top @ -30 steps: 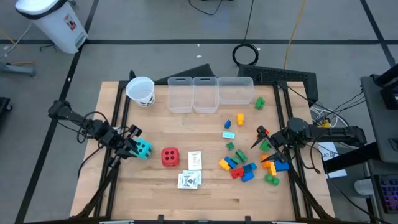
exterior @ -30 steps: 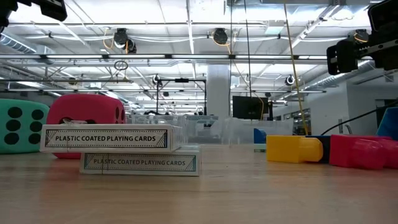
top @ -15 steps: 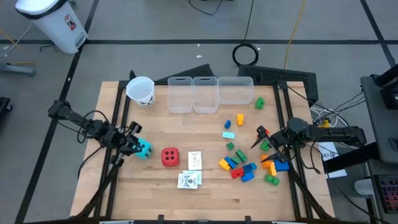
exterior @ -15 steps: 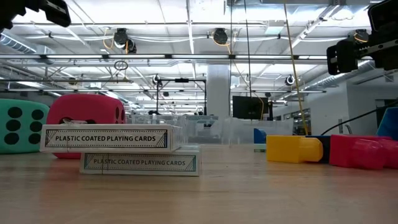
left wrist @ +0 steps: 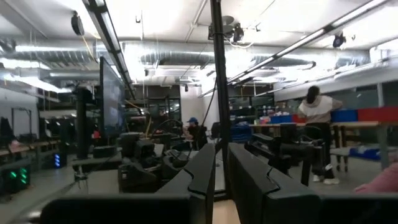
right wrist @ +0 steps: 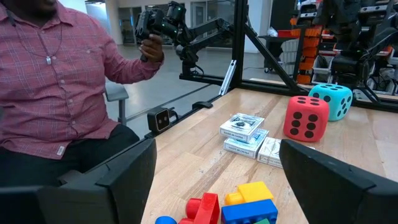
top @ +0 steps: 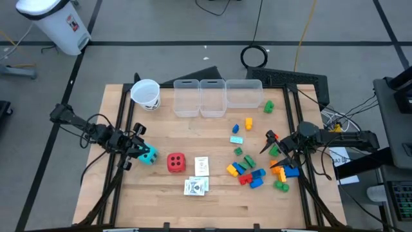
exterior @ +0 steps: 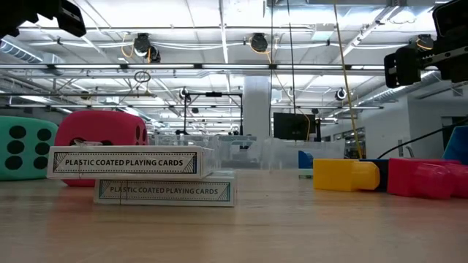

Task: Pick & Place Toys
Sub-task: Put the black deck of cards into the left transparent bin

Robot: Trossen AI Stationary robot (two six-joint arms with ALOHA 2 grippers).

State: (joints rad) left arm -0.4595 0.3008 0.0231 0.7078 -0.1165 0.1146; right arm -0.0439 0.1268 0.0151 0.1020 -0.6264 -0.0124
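Note:
A soft teal die (top: 150,154) with dark pips rests on the table at the left; it also shows in the low view (exterior: 20,146). My left gripper (top: 136,148) hovers above the die's left side, fingers shut (left wrist: 221,180) and empty. A red die (top: 175,162) stands to the right of the teal one. White card packs (top: 201,165) (top: 196,187) lie near the middle. Coloured bricks (top: 251,174) lie in a heap at the right. My right gripper (top: 270,143) is open and empty above the heap's far side, and its wrist view shows bricks (right wrist: 249,202) below it.
Three clear bins (top: 209,96) stand in a row at the far edge, with a white paper cup (top: 146,93) to their left. Loose bricks (top: 248,122) (top: 268,105) lie between the bins and the heap. A person in a plaid shirt (right wrist: 50,81) sits by the table.
My left gripper has edged a little toward the table's right edge and slightly down, above the teal die. The die and the other toys have stayed where they were.

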